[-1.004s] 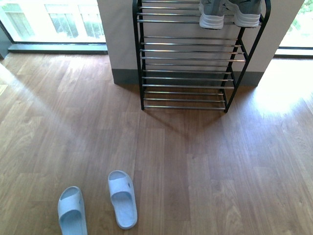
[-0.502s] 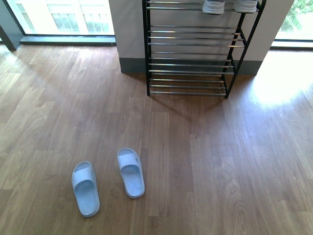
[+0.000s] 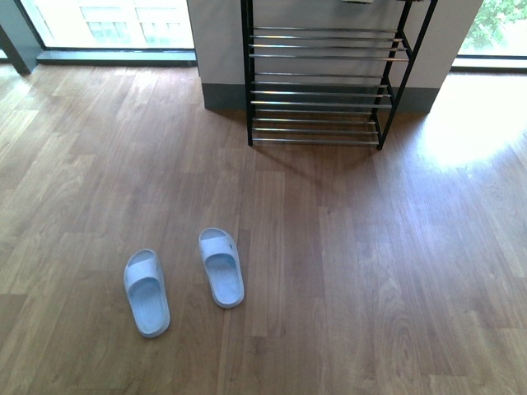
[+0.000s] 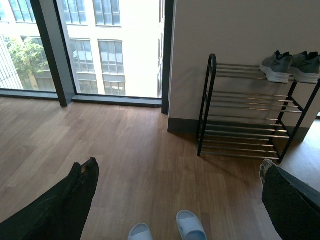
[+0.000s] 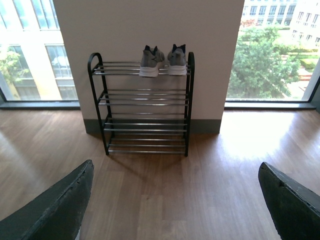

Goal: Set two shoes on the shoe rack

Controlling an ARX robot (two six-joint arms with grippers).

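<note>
Two pale blue slide slippers [image 3: 221,267] [image 3: 146,292] lie side by side on the wood floor at lower left of the front view; their toes show in the left wrist view [image 4: 190,226]. The black shoe rack [image 3: 321,82] with chrome rods stands against the wall, also in the left wrist view [image 4: 250,117] and right wrist view [image 5: 142,107]. Two grey sneakers [image 5: 161,60] sit on its top tier, also seen from the left wrist [image 4: 292,66]. My left gripper [image 4: 177,200] is open and empty above the slippers. My right gripper [image 5: 175,205] is open and empty, facing the rack.
A white wall pillar [image 5: 150,30] with a grey skirting stands behind the rack. Floor-to-ceiling windows [image 4: 75,50] flank it on both sides. A dark window post [image 3: 12,45] stands at the far left. Wood floor [image 3: 370,263] lies between the slippers and the rack.
The front view has drawn back from the rack: the rack and slippers have shifted up in the picture, and the sneakers on the top tier have left the frame.
</note>
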